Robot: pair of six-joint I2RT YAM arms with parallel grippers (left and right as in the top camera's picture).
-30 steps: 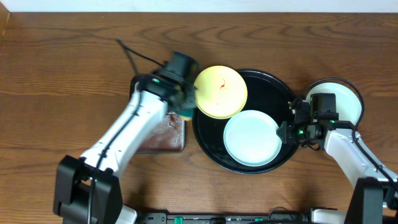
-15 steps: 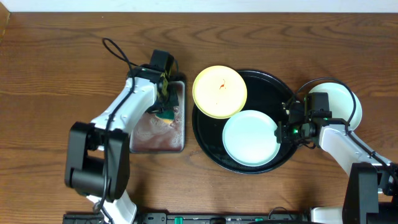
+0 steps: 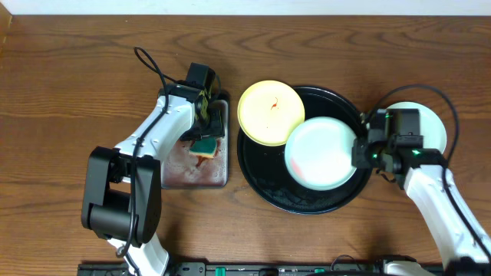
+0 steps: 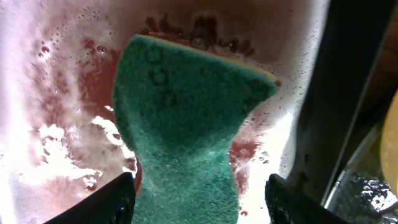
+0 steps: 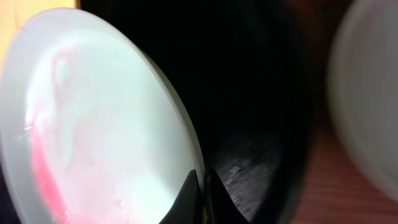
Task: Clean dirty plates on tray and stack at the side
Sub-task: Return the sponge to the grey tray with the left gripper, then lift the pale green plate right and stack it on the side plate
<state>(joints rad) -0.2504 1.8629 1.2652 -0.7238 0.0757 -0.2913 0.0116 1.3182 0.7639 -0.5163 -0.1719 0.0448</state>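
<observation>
Left tool [image 4: 196, 200] is open above a teal sponge [image 4: 186, 124] lying in the grey metal tray [image 3: 176, 175]; right tool [image 3: 360, 150] clamps the rim of a smeared mint-white plate [image 3: 318, 153] above the round black tray [image 3: 307, 202].

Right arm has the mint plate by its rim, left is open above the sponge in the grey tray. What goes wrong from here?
1. The right gripper pinches the sauce-smeared mint plate only at its rim; it may slip onto the black tray.
2. Its far edge seems to overlap the yellow plate, which overhangs the tray rim; a nudge might tip it off.
3. The sponge under the open left gripper lies in reddish water and may drip on the table.
</observation>
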